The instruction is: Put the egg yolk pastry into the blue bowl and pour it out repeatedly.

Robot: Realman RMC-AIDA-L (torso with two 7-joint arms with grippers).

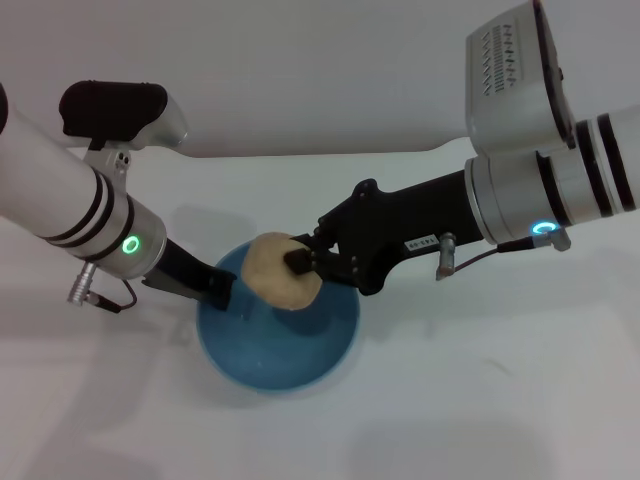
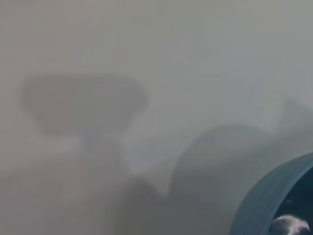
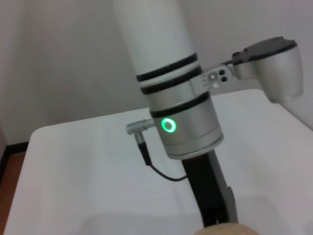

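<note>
**A:** Status at that moment?

**B:** My right gripper (image 1: 300, 263) was clamped on the egg yolk pastry (image 1: 275, 272), fingers pinching it from the side nearest my right arm. Pastry was held above the blue bowl (image 1: 280, 360), over the far part of its rim, not resting on the bowl floor as far as the head view showed.

**A:** And the left?

**B:** My left gripper (image 1: 222, 290) was at the bowl's left rim, closed on the wall there: tip sat right on the edge, one side inside, one outside. Bowl stood on the white table (image 1: 480, 400), looked roughly level.

**A:** Wrist cams give anything?

**B:** Left wrist view: only a slice of the bowl rim (image 2: 274, 200) in one corner, plus shadows on the table (image 2: 146, 49). My own fingers weren't in it. Right wrist view: my left arm across the table (image 3: 73, 171), green ring light on, and a sliver of the pastry (image 3: 227, 230) at the frame edge.

**A:** Anything in the bowl?

**B:** Nothing visible inside it in the head view; the part under the pastry was hidden.
</note>
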